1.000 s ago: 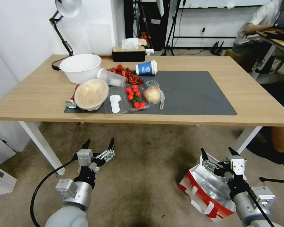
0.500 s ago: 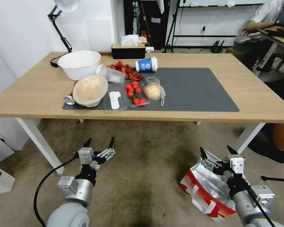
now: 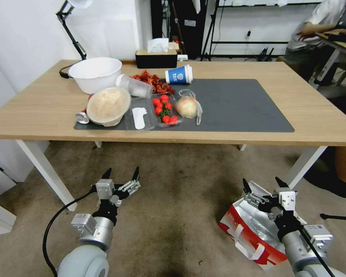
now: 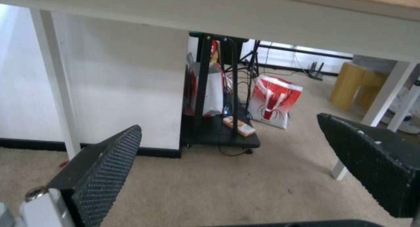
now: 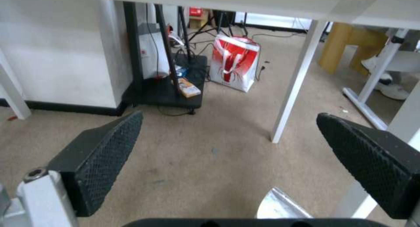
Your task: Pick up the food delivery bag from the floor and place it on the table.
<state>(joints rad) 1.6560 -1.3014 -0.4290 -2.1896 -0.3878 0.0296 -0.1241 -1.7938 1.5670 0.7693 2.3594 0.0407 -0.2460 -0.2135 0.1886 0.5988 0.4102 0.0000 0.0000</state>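
The food delivery bag (image 3: 253, 231) lay on the floor (image 3: 173, 215) at the robot's right, in front of the table (image 3: 307, 115). The right gripper (image 3: 262, 185) hovered over its foil-lined mouth with fingers spread wide and empty. The left gripper (image 3: 121, 174) hung above bare carpet, likewise spread.

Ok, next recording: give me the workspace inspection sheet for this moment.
Surface: table with dark grey mat; mat's right half bare.
Job's things: food delivery bag on the floor, open, foil lining showing.
Clutter: white bowl, lidded food bowl, tomatoes, bagged bun, blue cup on its side, tissue box.
Grippers: left gripper open, above carpet; right gripper open, over the bag.
Cables: black cable along left arm.
Surroundings: desk lamp; second red-and-white bag beyond the table.
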